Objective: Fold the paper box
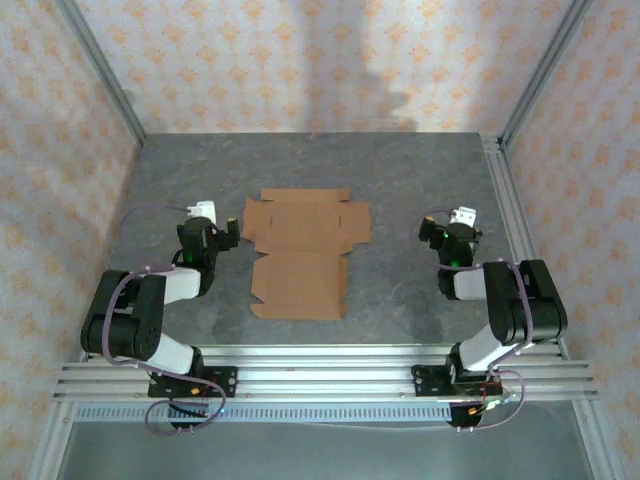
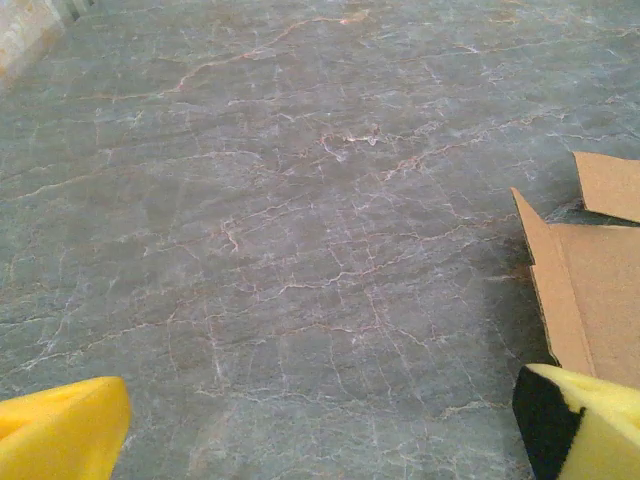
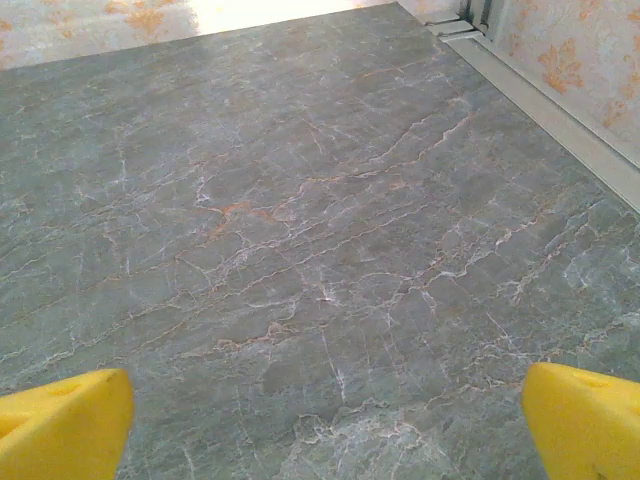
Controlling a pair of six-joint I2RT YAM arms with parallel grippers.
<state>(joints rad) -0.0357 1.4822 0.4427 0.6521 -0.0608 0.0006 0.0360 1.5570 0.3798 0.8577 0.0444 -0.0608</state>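
The box (image 1: 303, 250), right of the left gripper (image 2: 320, 440), is plain brown. The counter (image 1: 400, 180) is grey marble with pale and rust veins. The fingers (image 2: 60, 430) of the left and the right gripper (image 3: 320, 430) are yellow, one left finger edged black. The walls (image 1: 300, 60) are cream with orange floral motifs. The arms (image 1: 130, 315) are black and white.

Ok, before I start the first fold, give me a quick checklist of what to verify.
1. Paper box lying unfolded in the middle of the table: ok.
2. Left gripper open, empty: ok.
3. Right gripper open, empty: ok.
4. Left gripper next to the box's left edge: ok.
5. Left gripper clear of the cardboard: ok.
6. Right gripper near the box: not ok; bare table lies between them.
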